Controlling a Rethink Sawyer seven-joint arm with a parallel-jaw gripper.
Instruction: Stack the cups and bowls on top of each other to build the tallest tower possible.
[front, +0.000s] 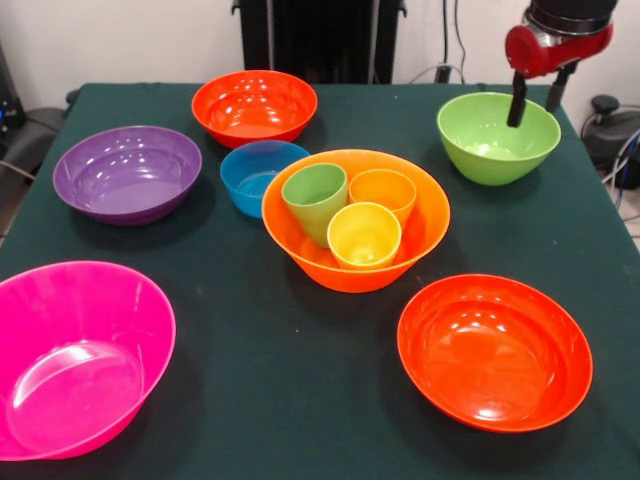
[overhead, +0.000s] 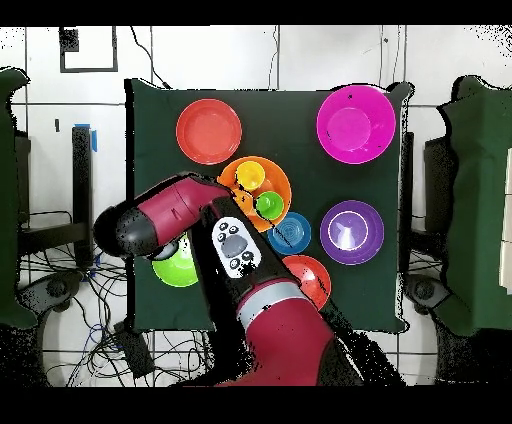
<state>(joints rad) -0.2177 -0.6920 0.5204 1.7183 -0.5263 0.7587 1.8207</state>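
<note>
A dark green cloth covers the tabletop (front: 300, 400), with a pale wall and a black stand behind it at the top of the front view and a white tiled floor with loose cables around it from overhead. The light orange bowl (front: 300, 235) sits mid-frame holding the green cup (front: 314, 197), yellow cup (front: 363, 235) and orange cup (front: 382, 190), the other bowls scattered around it. At upper right, the claw (front: 535, 97) hangs open and empty over the lime green bowl (front: 490, 150).

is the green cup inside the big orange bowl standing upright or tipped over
Upright. The green cup stands inside the light orange bowl, its mouth facing up, resting beside the yellow cup.
</note>
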